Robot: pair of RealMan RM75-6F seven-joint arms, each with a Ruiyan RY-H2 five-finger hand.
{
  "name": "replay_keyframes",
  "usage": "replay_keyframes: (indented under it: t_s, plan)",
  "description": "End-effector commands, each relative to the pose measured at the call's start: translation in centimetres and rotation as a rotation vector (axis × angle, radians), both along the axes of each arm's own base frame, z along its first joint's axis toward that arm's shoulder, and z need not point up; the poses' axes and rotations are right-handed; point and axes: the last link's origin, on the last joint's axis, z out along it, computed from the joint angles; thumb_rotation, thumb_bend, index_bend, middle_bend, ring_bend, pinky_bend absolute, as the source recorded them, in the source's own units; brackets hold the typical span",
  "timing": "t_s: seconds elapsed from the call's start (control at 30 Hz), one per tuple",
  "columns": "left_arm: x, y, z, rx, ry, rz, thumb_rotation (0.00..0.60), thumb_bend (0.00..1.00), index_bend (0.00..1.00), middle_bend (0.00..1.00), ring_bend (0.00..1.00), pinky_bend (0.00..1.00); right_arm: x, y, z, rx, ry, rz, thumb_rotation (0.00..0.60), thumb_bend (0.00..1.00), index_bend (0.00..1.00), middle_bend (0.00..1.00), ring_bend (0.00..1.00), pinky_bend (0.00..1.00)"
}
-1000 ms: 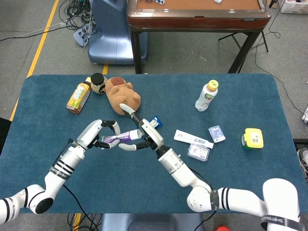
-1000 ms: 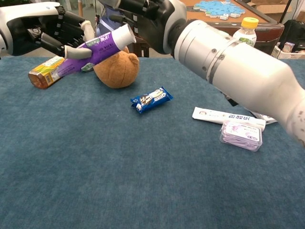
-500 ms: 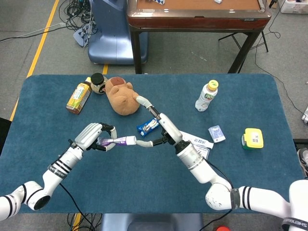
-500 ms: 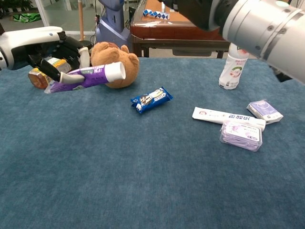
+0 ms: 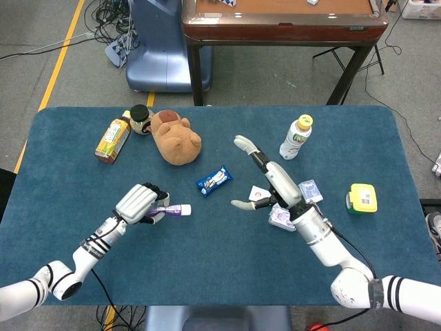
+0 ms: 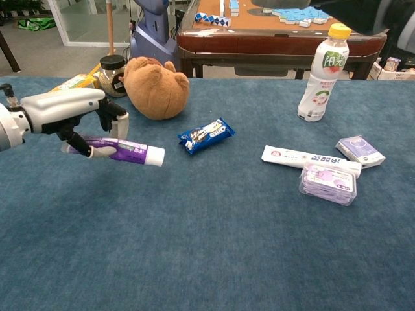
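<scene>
My left hand (image 5: pixel 138 203) (image 6: pixel 71 110) holds a purple tube (image 5: pixel 172 210) (image 6: pixel 123 151) by its tail end, low over the blue table, with the white cap pointing right. My right hand (image 5: pixel 269 181) hovers open above the table with fingers spread, over the white box (image 5: pixel 258 195) (image 6: pixel 310 159) and the clear purple packet (image 5: pixel 282 219) (image 6: pixel 329 183). It holds nothing. A blue snack bar (image 5: pixel 213 181) (image 6: pixel 206 135) lies between the two hands.
A brown plush toy (image 5: pixel 176 137) (image 6: pixel 155 87), a dark-lidded jar (image 5: pixel 140 118) (image 6: pixel 112 73) and a juice bottle (image 5: pixel 112 139) lie at the back left. A bottle (image 5: pixel 295 136) (image 6: pixel 323 72), a small purple box (image 5: pixel 310 191) (image 6: pixel 360 149) and a yellow case (image 5: pixel 362 198) sit right.
My right hand let go of the tube's cap end and drew back right, opening. My left hand lowered the tube toward the table and now holds it alone.
</scene>
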Motion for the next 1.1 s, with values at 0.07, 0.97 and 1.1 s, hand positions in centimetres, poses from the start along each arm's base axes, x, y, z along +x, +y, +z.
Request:
replay_keyframes:
  t_s: [0.07, 0.97, 1.1]
  plan:
    - [-0.7, -0.1, -0.6, -0.013, 0.032, 0.018, 0.600, 0.60, 0.43, 0.51, 0.35, 0.35, -1.5, 0.2, 0.6, -0.012, 0.039, -0.023, 0.545, 0.00, 0.00, 0.00, 0.00, 0.00]
    - [-8.0, -6.4, 9.7, 0.387, -0.110, 0.312, 0.600, 0.48, 0.16, 0.23, 0.15, 0.28, -15.9, 7.5, 6.4, -0.332, 0.722, -0.323, 0.600, 0.06, 0.00, 0.08, 0.00, 0.00]
    - [-9.0, -8.3, 10.4, 0.453, -0.090, 0.318, 0.600, 0.48, 0.20, 0.23, 0.15, 0.28, -18.0, 9.8, 6.4, -0.381, 0.819, -0.401, 0.600, 0.09, 0.00, 0.10, 0.00, 0.00]
